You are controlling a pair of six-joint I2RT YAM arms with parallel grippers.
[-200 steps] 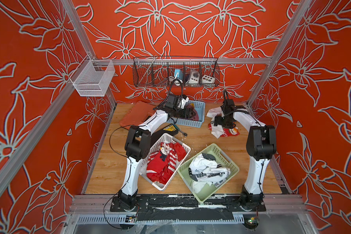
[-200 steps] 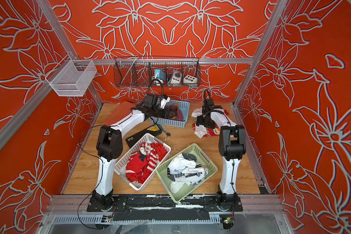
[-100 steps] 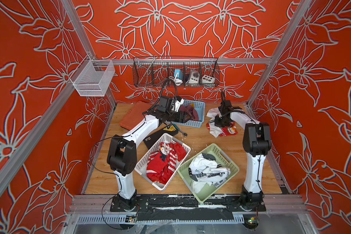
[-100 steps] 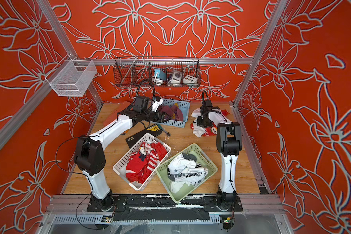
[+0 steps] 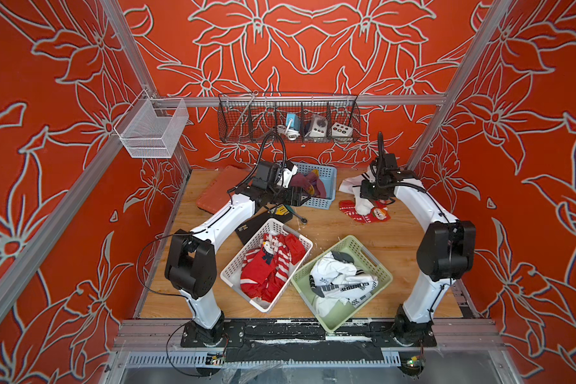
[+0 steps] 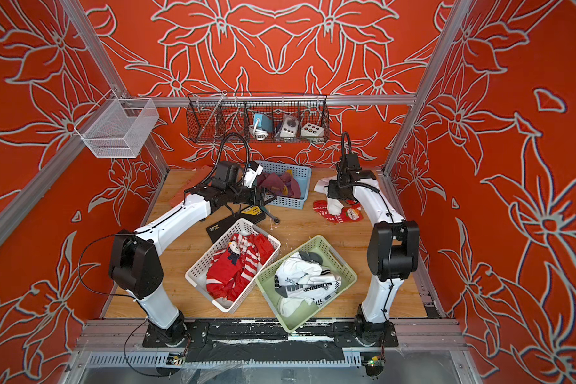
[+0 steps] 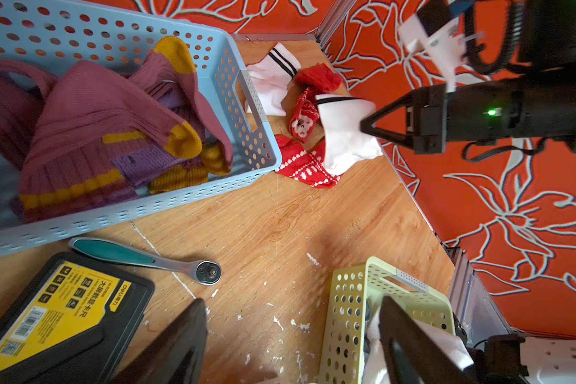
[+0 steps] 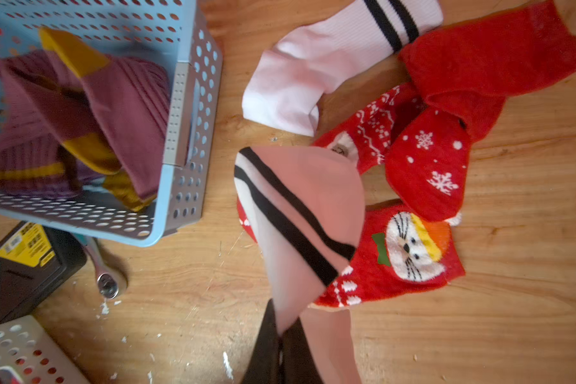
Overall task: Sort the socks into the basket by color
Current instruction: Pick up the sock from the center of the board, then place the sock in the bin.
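- In both top views the right gripper [image 5: 364, 198] is clamped on a white fabric sock with black stripes [image 5: 361, 207]. The sock hangs over a small heap of red patterned socks [image 5: 368, 216] at the far right of the wooden table [image 5: 330, 232].
- A second white striped sock [image 5: 349, 182] lies flat just behind that heap.
- The left gripper [image 5: 298, 198] hangs with its jaws apart and empty, just in front of the light-blue perforated plastic basket [image 5: 320, 202]. That basket holds purple socks with yellow patches [image 5: 305, 181].
- Along the near edge, a white perforated plastic basket [image 5: 243, 252] holds red-and-white socks [image 5: 266, 272]. Beside it, a pale green perforated plastic basket [image 5: 373, 262] holds white socks [image 5: 340, 282].
- In the left wrist view, the left gripper's two dark fingers [image 7: 187, 342] stand wide apart over bare wood with nothing between them.
- A steel ratchet wrench with a teal handle [image 7: 147, 257] and a black case with a yellow label [image 7: 57, 316] lie beside the blue basket.
- In the right wrist view, the right gripper's fingers are pinched together on one end of the striped white sock. The sock dangles in front of a red sock with a white whiskered face [image 8: 409, 252].
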